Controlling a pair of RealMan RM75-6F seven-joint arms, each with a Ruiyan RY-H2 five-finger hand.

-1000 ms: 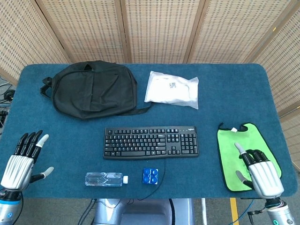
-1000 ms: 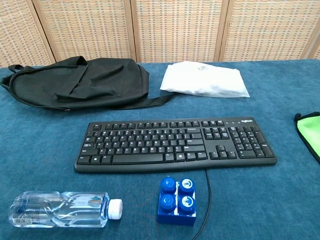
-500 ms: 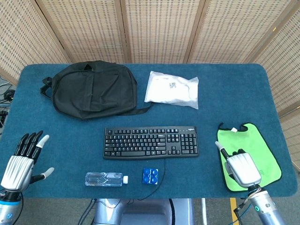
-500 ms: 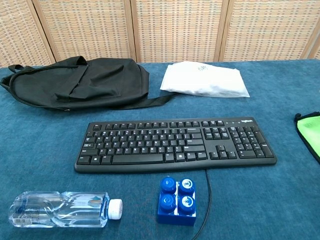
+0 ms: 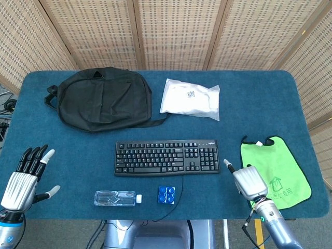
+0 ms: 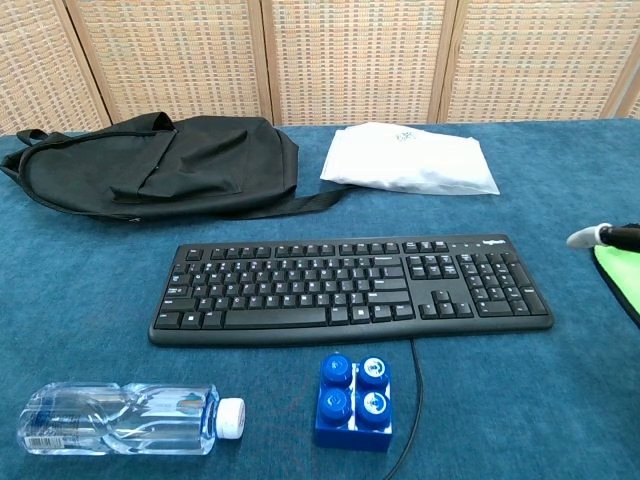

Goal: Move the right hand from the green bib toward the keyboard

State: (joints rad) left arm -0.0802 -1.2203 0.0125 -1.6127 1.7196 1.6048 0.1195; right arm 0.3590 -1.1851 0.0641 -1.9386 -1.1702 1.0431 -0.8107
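The black keyboard (image 5: 166, 157) (image 6: 350, 290) lies at the table's middle. The green bib (image 5: 280, 166) (image 6: 622, 272) is spread flat at the front right. My right hand (image 5: 248, 181) hovers at the bib's left edge, back upward and holding nothing, just right of the keyboard's number pad. One white-tipped finger reaches toward the keyboard's right end, and in the chest view only that fingertip (image 6: 588, 237) shows at the right edge. My left hand (image 5: 23, 179) hovers at the front left with fingers spread, empty.
A black backpack (image 5: 101, 98) and a white packet (image 5: 190, 98) lie behind the keyboard. A water bottle (image 5: 116, 197) lies on its side and a blue block (image 5: 166, 194) sits in front of the keyboard, with the keyboard's cable running off the front edge.
My right hand has slid left off the middle of the bib to its left edge, nearer the keyboard. Its fingertip now enters the chest view. The left hand has stayed put.
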